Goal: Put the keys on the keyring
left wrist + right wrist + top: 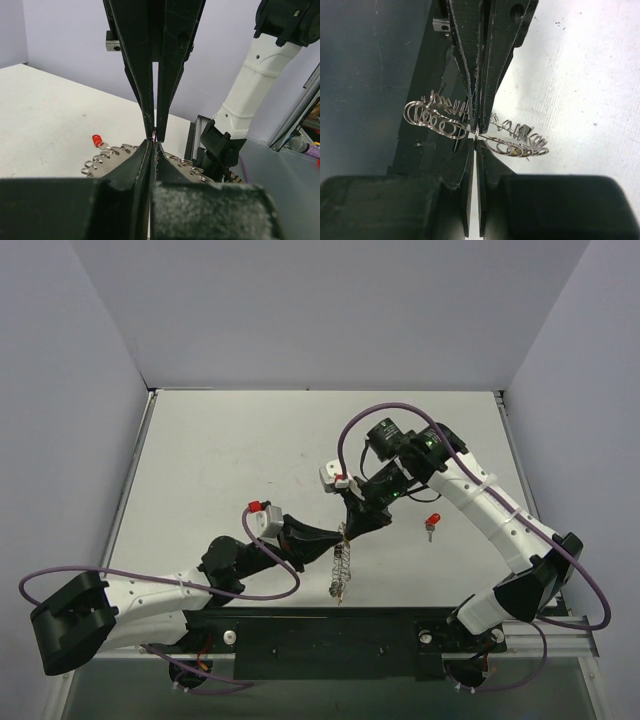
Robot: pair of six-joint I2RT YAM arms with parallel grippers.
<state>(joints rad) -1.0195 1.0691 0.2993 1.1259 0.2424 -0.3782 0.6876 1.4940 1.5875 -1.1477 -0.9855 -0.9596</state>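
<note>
Near-centre of the pale grey table (230,450), both arms converge on one spot.

- Left gripper (335,538): black fingers pressed together, pinching a strand of the silvery, spring-like coiled metal keyring (340,565).
- Keyring: lifted off the table, its loop hanging from the pinch toward the near edge.
- Right gripper (350,525): reaches in from the far right, fingers likewise together on the same strand, tip to tip with the left's.
- Right of both, well apart from the keyring: a small silver key with a red plastic head (432,524), lying loose on the table.

Progress, as I judge it: early. Both grippers hold the keyring, but the red key is not yet threaded and neither gripper has it. No green key shows in any view. One gripper would have to let go to fetch the red key.

View differences:
- Overhead alone shows the gap between red key and keyring.
- Left wrist view flattens that gap. The red key (97,140) seems to touch the keyring (107,159). This view also shows the two finger pairs meeting with only a glint of wire between them.
- Right wrist view shows more clearly the keyring's separate loops (435,117) on either side of the pinch. It also shows a small yellowish spot (512,149) among the right-hand loops, possibly a yellow key head already on. Too small to tell.
</note>
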